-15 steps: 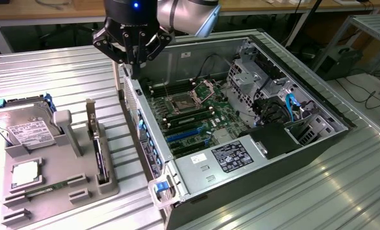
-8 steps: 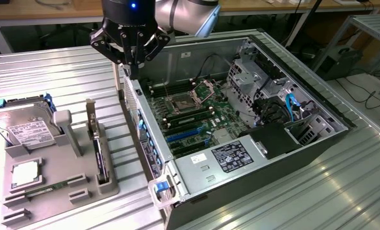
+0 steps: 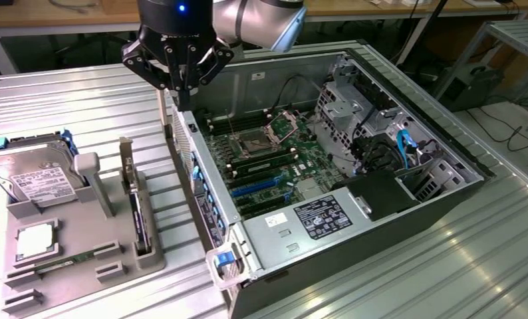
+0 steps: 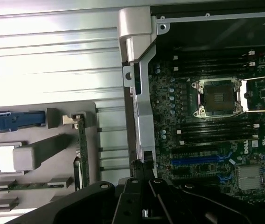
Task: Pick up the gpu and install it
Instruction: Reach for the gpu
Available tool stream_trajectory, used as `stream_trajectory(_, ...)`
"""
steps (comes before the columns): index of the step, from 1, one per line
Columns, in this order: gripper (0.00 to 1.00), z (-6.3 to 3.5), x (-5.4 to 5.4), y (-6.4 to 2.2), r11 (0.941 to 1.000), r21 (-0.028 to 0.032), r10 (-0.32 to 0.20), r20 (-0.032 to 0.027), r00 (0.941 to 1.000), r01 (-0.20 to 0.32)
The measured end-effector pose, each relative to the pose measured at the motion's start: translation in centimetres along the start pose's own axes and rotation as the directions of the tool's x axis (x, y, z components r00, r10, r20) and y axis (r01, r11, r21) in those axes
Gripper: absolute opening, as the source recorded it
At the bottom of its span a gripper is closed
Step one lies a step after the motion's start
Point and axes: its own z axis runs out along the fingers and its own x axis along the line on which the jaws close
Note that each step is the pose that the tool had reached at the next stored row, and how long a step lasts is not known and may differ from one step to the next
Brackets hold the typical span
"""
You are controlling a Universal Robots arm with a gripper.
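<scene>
black pincer point(image 3: 183, 101), green motherboard point(image 3: 310, 157), grey tray point(image 3: 82, 226)

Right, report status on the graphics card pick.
Gripper shut, nothing seen in it, above the computer case's side wall. Graphics card on edge in the tray, untouched. Hard drive stands apart from it.

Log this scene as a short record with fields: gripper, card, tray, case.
gripper: black gripper, shut, nothing seen in it, above the case wall on the exterior view's left
gpu: thin black card with silver bracket, standing on edge in the tray, not picked up
tray: grey moulded holder, at the exterior view's left of the case
case: open computer case, motherboard exposed
slots: long blue expansion slots, no card in them
</scene>
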Motion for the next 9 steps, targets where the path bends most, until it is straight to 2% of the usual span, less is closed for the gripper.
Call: stream_trajectory(9, 0.11, 0.00, 0.38, -0.07, 1.0000, 0.0000, 0.000, -0.0005, 1.0000, 0.000)
